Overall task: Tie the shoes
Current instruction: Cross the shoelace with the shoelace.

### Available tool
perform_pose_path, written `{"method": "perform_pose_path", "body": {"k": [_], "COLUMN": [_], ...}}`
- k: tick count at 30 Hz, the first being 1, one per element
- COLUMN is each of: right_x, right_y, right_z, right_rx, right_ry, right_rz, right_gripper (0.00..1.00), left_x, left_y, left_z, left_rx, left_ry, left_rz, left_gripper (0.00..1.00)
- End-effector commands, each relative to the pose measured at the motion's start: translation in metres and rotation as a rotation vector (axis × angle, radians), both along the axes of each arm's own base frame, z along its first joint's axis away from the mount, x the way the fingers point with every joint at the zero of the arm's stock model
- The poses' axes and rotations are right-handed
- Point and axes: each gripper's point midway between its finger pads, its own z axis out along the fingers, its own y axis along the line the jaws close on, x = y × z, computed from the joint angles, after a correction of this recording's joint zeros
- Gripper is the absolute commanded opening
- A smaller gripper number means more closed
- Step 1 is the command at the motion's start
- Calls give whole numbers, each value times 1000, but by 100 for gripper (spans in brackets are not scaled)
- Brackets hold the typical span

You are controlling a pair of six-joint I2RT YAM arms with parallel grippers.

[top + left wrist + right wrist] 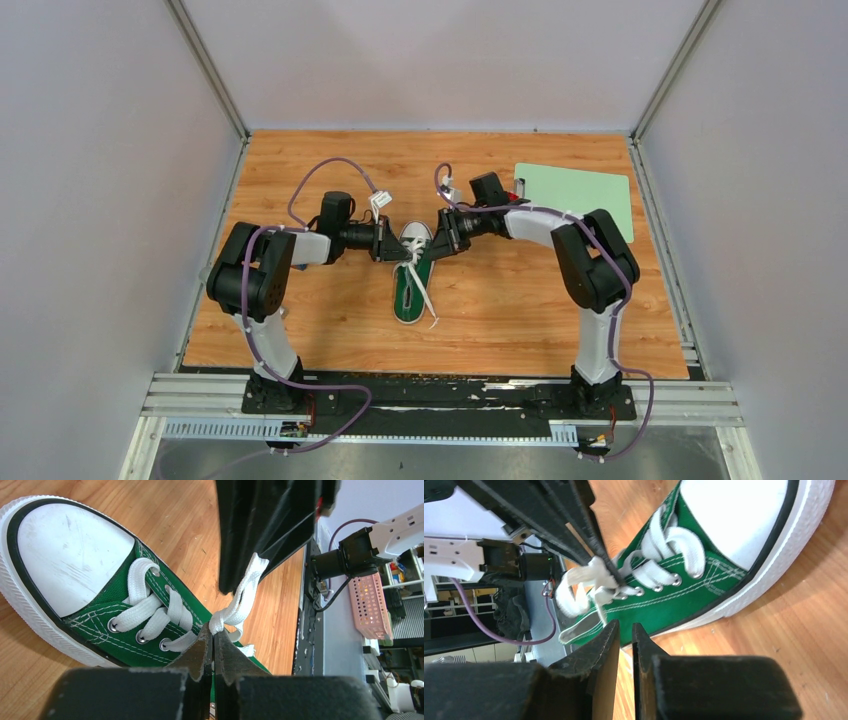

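Both hands crowd the green sneaker (412, 290), lying central on the worktop (520, 320), toe far: left hand (214, 632) clamped on the laces (240, 597), likely tensioning them; right hand (625, 627) nearly together, empty.

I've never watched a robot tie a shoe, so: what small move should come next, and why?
The left gripper pinches the laces at a loose crossing over the sneaker, and the right gripper is empty beside them. So probably close the right one on the lace so the left can let go.
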Motion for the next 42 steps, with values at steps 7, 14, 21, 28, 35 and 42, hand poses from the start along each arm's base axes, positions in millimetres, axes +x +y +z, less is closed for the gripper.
{"method": "perform_pose_path", "body": {"k": [7,14,21,28,35,42], "right_x": [12,-1,0,-1,5,11], "right_y": [31,38,43,50,48,49], "right_z": [-7,2,-1,1,-10,2], "right_rx": [-11,63,62,88,44,63], "right_ry": [-18,20,40,44,52,-3], "right_rz": [30,82,71,95,50,54], "right_gripper": [17,19,27,30,25,4], "left_x": [-10,-10,-10,-10,-10,-10], "left_y": [1,2,1,0,-1,0], "left_z": [3,2,3,4,8,9], "left_rx": [-12,-10,-17,-26,-33,-20], "left_ry": [9,13,26,45,60,88], "left_rz": [-30,-32,-33,-32,-36,-34], "left_gripper": [0,0,0,0,2,14]}}
